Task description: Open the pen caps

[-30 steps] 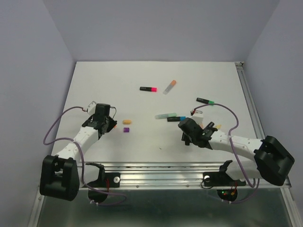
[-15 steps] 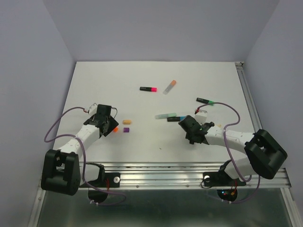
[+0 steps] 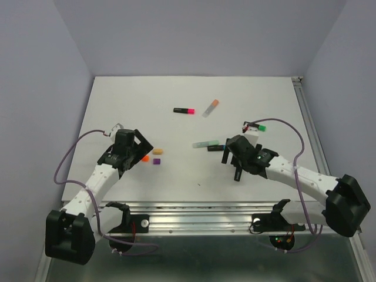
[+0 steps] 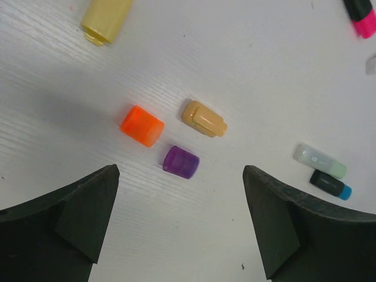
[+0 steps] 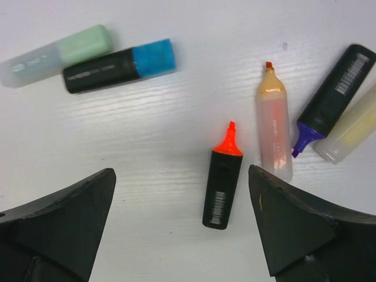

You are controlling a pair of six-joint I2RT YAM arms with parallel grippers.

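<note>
Three loose pen caps lie on the white table just ahead of my left gripper (image 4: 179, 197), which is open and empty: an orange cap (image 4: 142, 125), a peach cap (image 4: 204, 118) and a purple cap (image 4: 181, 161). From above, the orange cap (image 3: 145, 157) sits right beside the left gripper (image 3: 136, 154). My right gripper (image 5: 181, 200) is open over an uncapped black barrel with an orange tip (image 5: 222, 188), without touching it. In the top view the right gripper (image 3: 230, 164) partly hides that barrel.
Right of the orange-tipped barrel lie a peach barrel (image 5: 274, 132), a purple-tipped black barrel (image 5: 332, 103) and a pale yellow barrel (image 5: 352, 126). Capped pens: pale green (image 3: 205, 143), blue (image 5: 120, 66), pink (image 3: 184, 110), orange (image 3: 211, 107), green (image 3: 255, 126). A yellow piece (image 4: 106, 19) lies far left.
Both grippers have opened wide. The orange cap now lies free beside the left gripper. The right gripper has moved slightly farther from the table's near edge.
</note>
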